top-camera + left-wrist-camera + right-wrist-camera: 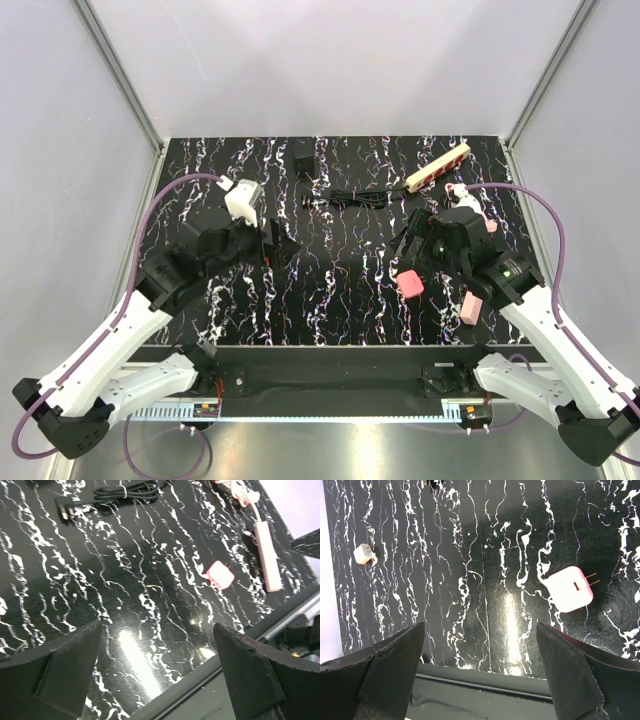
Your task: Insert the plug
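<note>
Left jaws: wide open, nothing between them; only bare tabletop (150,595) shows in the gap. Right jaws: same, spread wide and empty over the tabletop.

The plug (303,157) sits near the far edge, ahead of the left jaws and well apart from them. From the right jaws it is farther off, ahead and across to their left. Neither wrist view shows its body clearly.

The power strip's cord (350,198) lies bundled between the plug and both jaws, ahead of them. The left wrist view shows a pale tie round the bundle and a loose end trailing out to one side.

The power strip (438,167) lies slantwise ahead of the right jaws, nearer to them than the plug is.

A pink adapter (570,589), two prongs showing, lies just ahead of the right jaws' right-hand finger. It is not the target.

Handling, as a judgement:
- Plug body looks like hard moulded plastic: light, rigid, probably smooth enough to twist in a loose grip.
- Cord is limp. The tied bundle is the strip's and will not trail from the plug, so expect no tug sideways when lifting.
- Take hold across the two flat sides of the body, prong end left free and facing the strip. Never by the cord.
- Prong direction cannot be made out from here.
- Seating needs a firm, square push; a skewed grip may jam it.
</note>
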Controlling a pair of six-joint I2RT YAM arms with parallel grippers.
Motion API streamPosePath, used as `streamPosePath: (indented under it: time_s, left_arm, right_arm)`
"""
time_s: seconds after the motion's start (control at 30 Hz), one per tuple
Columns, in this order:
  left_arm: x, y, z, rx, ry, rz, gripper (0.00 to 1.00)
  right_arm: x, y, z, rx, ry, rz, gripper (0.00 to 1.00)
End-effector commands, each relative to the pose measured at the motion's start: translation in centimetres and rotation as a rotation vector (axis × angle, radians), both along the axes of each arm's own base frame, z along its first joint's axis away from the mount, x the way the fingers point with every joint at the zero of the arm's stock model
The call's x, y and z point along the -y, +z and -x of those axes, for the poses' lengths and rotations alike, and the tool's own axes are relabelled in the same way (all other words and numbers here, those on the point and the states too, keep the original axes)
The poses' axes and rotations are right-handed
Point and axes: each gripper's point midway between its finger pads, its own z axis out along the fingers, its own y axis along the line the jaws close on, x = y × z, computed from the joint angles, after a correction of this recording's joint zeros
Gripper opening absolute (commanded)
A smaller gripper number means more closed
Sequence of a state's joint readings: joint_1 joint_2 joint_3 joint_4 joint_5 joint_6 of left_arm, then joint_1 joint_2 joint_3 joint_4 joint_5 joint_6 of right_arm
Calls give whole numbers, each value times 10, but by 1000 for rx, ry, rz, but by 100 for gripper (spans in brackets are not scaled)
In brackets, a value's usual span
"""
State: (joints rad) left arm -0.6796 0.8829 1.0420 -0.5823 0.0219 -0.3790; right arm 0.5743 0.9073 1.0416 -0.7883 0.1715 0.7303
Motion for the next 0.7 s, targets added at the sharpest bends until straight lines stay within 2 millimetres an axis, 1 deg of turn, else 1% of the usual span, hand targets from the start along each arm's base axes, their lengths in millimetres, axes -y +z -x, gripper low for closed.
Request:
streamPosePath:
  time_s: [0.0,0.07,0.17,0.2,0.23,0.27,0.3,0.33,0.37,0.4,0.43,0.47,0.5,0.53,0.57,0.6,0.63,0.67]
  left_arm:
    - [-10,22,-8,113,23,-19,99]
    - [-16,19,-10,131,38,-53,99]
    - [-25,7,-11,133,58,-109,99]
    - [-27,4,-11,134,60,-119,99]
    - [-28,-3,-10,126,58,-131,99]
    - [-30,-6,-9,125,56,-138,99]
    - [-31,-7,-8,130,60,-140,99]
    - [-36,-14,-10,127,81,-156,99]
    - [-39,-16,-10,126,98,-162,99]
    - [-42,-18,-10,130,111,-165,99]
    - [-45,-25,-10,121,126,-178,99]
    - [-46,-28,-10,118,129,-179,99]
    - [-47,-29,-8,121,128,-178,99]
    - [-47,-34,-7,111,127,-182,99]
    - [-48,-34,-7,113,126,-180,99]
    - [-47,-34,-5,116,122,-175,99]
    - [-48,-34,-4,116,121,-175,99]
    - [-49,-34,-4,119,124,-174,99]
  right_arm:
    - [-3,20,-6,56,-12,-41,100]
    - [-4,18,-9,56,-20,-31,100]
    - [1,8,-25,63,-65,30,100]
    - [7,6,-35,71,-101,76,100]
    - [6,-7,-48,47,-87,157,100]
    - [4,2,-61,63,-96,177,100]
    - [3,1,-72,52,-99,197,99]
    - [3,-15,-92,-5,-102,237,99]
    - [-2,2,-110,23,-100,212,98]
    - [-6,-13,-129,-16,-98,233,98]
    - [-3,-13,-144,-14,-126,229,98]
    - [11,-3,-167,5,-175,216,98]
    - [12,-6,-181,-6,-168,187,97]
    - [11,-16,-207,-8,-169,173,97]
    - [32,-22,-226,-24,-222,157,95]
    - [38,-28,-239,-37,-252,139,94]
    - [44,-54,-254,-81,-273,153,92]
    - [51,-47,-271,-57,-302,151,92]
